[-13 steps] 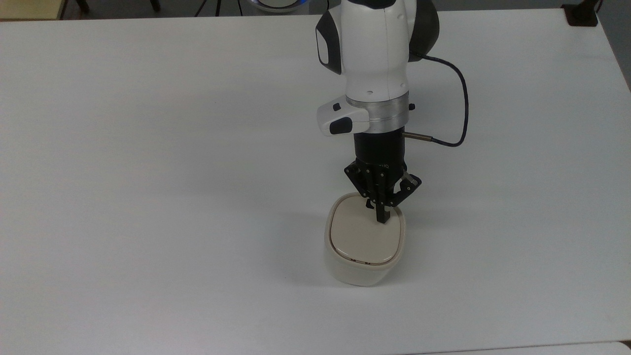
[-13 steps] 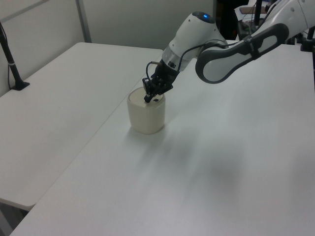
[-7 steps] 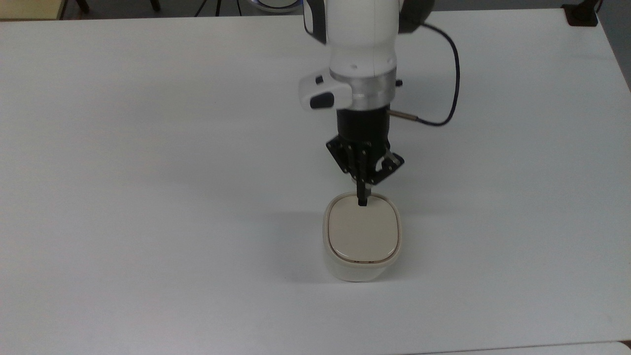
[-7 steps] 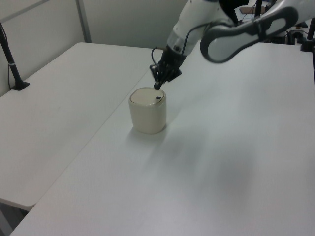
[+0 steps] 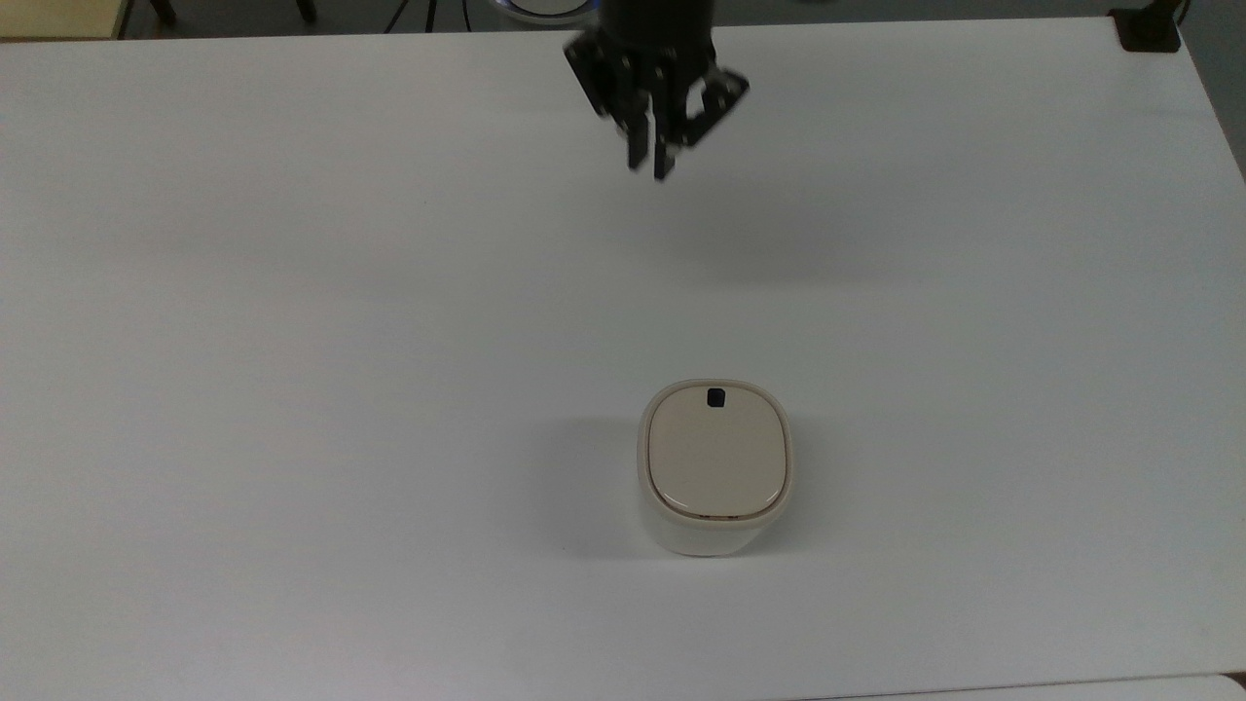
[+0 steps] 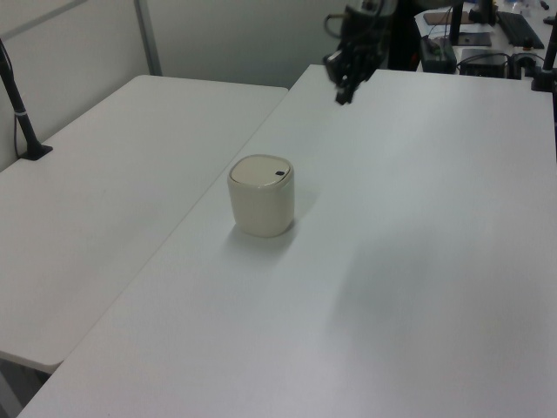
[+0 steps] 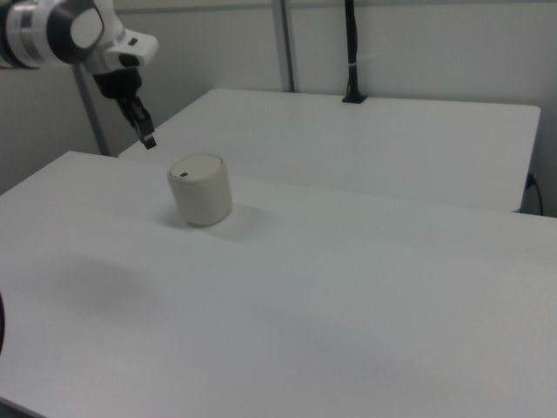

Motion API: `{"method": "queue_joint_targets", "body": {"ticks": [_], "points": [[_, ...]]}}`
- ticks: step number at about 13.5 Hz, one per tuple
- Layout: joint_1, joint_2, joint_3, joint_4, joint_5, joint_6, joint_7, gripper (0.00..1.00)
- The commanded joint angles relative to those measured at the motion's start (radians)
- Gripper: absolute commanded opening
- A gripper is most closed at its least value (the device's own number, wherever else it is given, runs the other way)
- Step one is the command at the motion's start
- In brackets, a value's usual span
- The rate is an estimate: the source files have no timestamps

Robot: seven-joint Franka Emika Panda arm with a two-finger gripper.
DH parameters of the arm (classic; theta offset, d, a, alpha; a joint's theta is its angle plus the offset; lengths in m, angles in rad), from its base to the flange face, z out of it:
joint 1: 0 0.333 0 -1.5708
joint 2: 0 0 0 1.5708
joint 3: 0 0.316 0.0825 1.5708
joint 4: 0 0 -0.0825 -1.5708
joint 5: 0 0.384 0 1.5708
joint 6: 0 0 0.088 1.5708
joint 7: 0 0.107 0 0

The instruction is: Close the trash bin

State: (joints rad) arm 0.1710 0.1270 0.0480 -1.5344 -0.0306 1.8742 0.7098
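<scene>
Top view: trash bin [image 5: 715, 467] lid flat, shut; hand [image 5: 650, 166] well apart above, fingers nearly together, empty.

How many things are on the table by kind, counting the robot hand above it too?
Trash bin, lid down: 1
Robot hand, raised clear of the bin: 1
Total: 2

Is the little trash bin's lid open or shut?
Shut. The trash bin's beige lid lies flat and level inside the rim in the top view, with no gap showing in the left view.
</scene>
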Motion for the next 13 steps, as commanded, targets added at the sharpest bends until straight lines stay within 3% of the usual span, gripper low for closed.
{"method": "queue_joint_targets", "body": {"ticks": [1,2,7,13], "points": [[-0.083,-0.140,0.043,-0.091,0.043,-0.162,-0.202,0.94],[-0.109,-0.177,0.043,-0.116,0.043,-0.202,-0.283,1.00],[-0.217,-0.191,0.043,-0.122,0.041,-0.225,-0.754,1.00],[-0.209,-0.179,0.039,-0.112,0.029,-0.224,-0.797,1.00]]}}
